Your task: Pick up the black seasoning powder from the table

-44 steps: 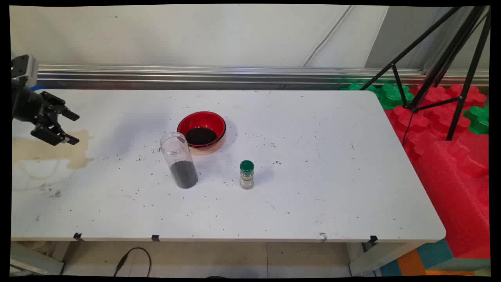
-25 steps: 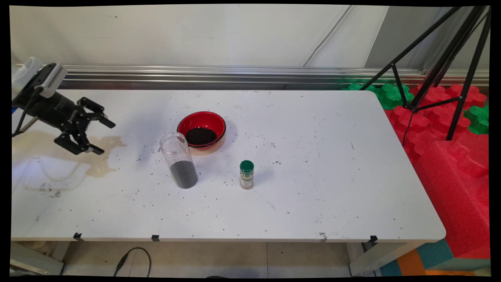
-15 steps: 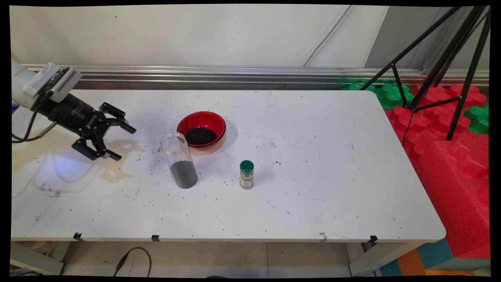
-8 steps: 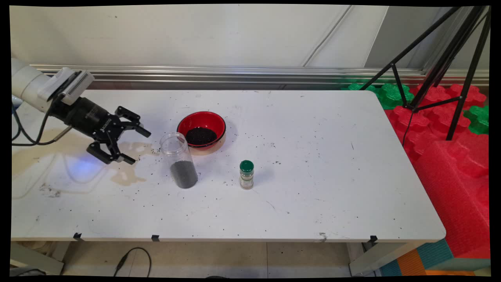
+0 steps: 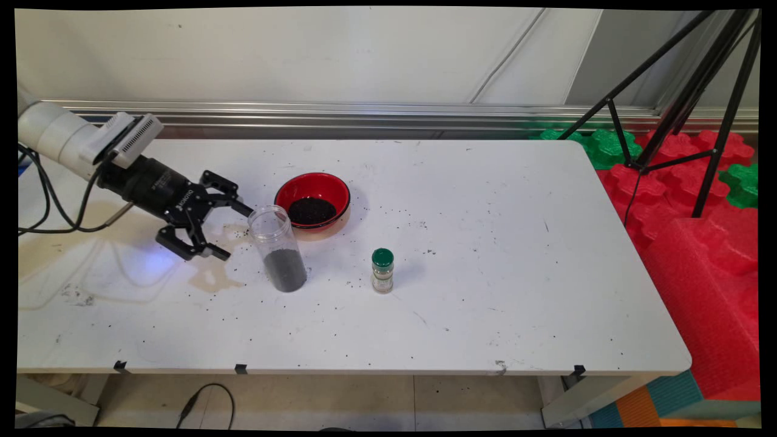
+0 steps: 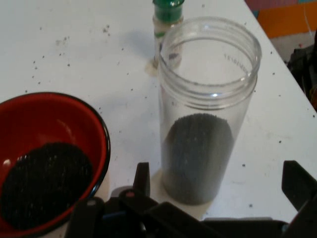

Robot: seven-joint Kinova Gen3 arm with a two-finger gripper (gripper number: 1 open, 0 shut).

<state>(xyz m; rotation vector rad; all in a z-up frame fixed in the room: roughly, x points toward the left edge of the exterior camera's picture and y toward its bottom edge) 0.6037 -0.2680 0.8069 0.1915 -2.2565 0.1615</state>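
The black two-finger gripper hovers low over the table's left half with its fingers spread wide, holding nothing. Its mouth faces a tall clear plastic jar just beside it; the far fingertip appears close to the jar's rim, but contact cannot be confirmed. White lettering runs along the gripper's matte black body, too small to read.

The jar is a straight, open-topped cylinder with moulded screw threads around its neck, standing upright and filled in its lower part with fine black grains. Faint embossed writing shows on the inside of its far wall in the hand view, but it is illegible.

Just behind the jar, toward the table's far edge, sits a round glossy red bowl with a dark rim and a heap of the same black grains.

A small spice bottle with a ribbed green cap stands near the table's middle; its pale label is unreadable.

Loose black specks and the arm's tan shadow mark the smooth white tabletop.
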